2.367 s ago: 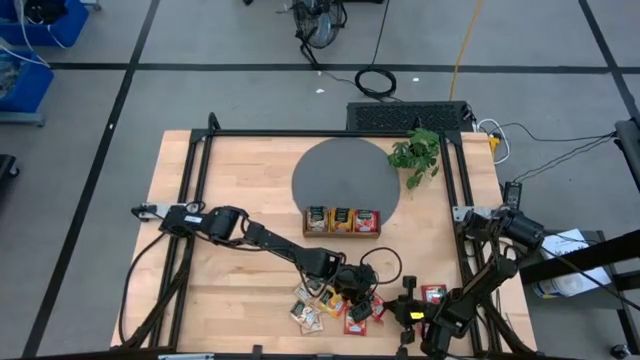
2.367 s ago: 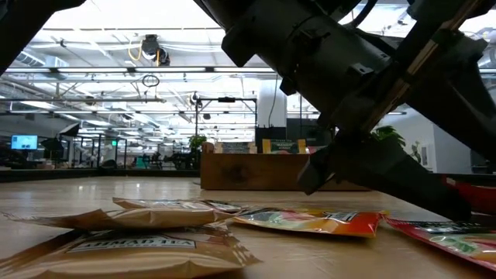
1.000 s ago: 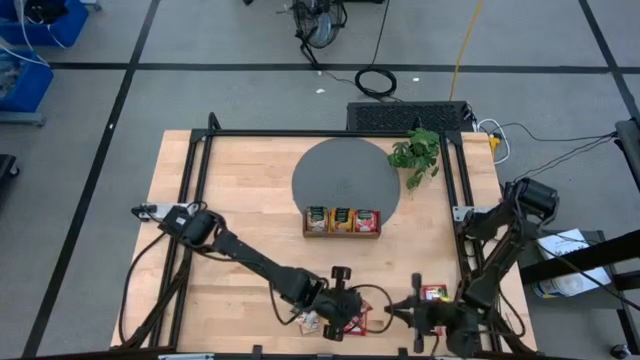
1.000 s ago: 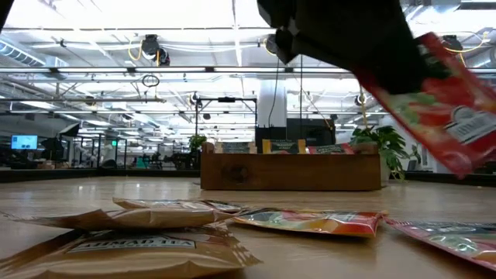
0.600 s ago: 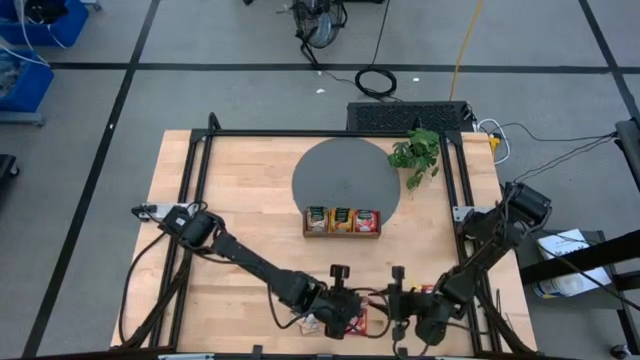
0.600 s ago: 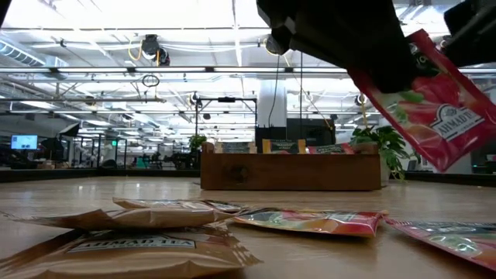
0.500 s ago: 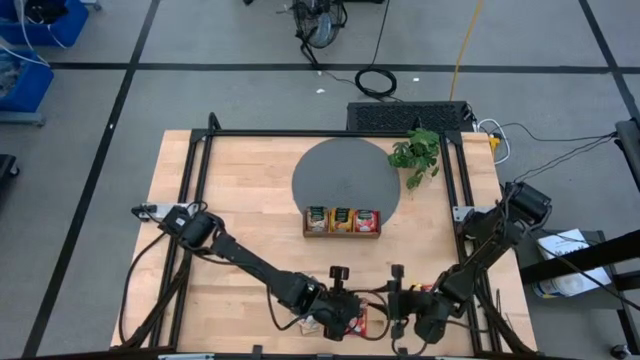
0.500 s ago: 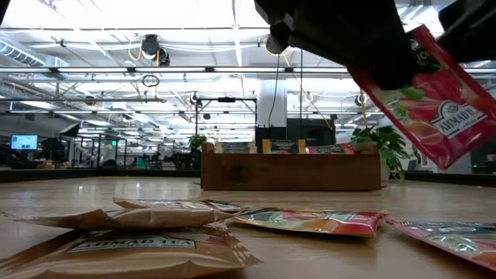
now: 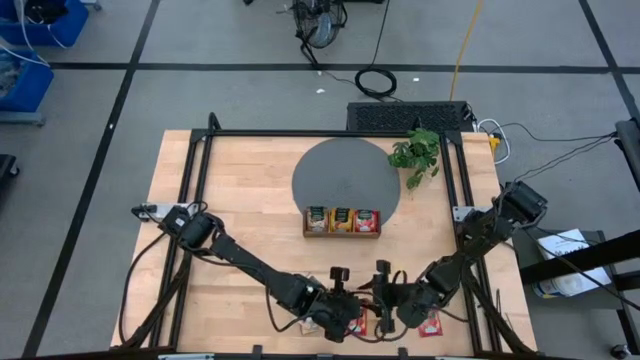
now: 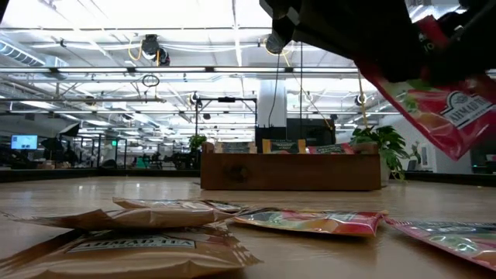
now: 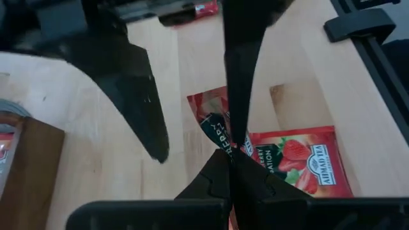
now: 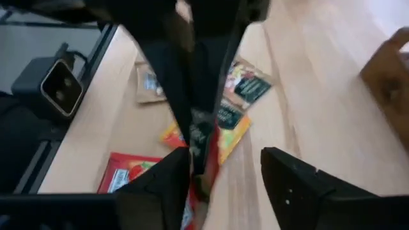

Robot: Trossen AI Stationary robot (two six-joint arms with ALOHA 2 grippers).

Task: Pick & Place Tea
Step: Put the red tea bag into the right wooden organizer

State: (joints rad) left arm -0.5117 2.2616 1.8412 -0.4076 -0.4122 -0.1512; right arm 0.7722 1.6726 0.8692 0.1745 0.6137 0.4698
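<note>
My left gripper (image 9: 352,312) is shut on a red tea sachet (image 10: 446,105) and holds it above the table near the front edge. My right gripper (image 12: 225,153) is open beside it, one finger on each side of the sachet, which shows edge-on (image 12: 203,150). Whether either finger touches it I cannot tell. More tea sachets lie flat on the table below: beige ones (image 10: 147,248), an orange-yellow one (image 10: 310,221) and red ones (image 11: 294,160). The wooden tray (image 9: 341,221) stands farther back with sachets upright in its slots. My left gripper pinches the red sachet between its two fingers at an upper corner (image 10: 381,76). The fingers slant down from the table's left. The sachet stands on edge, juts out past the fingertips (image 11: 238,121), hangs tilted below them and is clear of the table.
A round grey mat (image 9: 345,178) lies behind the tray and a small green plant (image 9: 415,155) stands at its right. Black frame rails (image 9: 455,200) run along the table's sides. A red sachet (image 9: 432,322) lies near the front right.
My right gripper has swung from the table's front right toward the left, over to my left gripper and the lifted red sachet, rising. The sachet has been lifted from the table in my left gripper.
</note>
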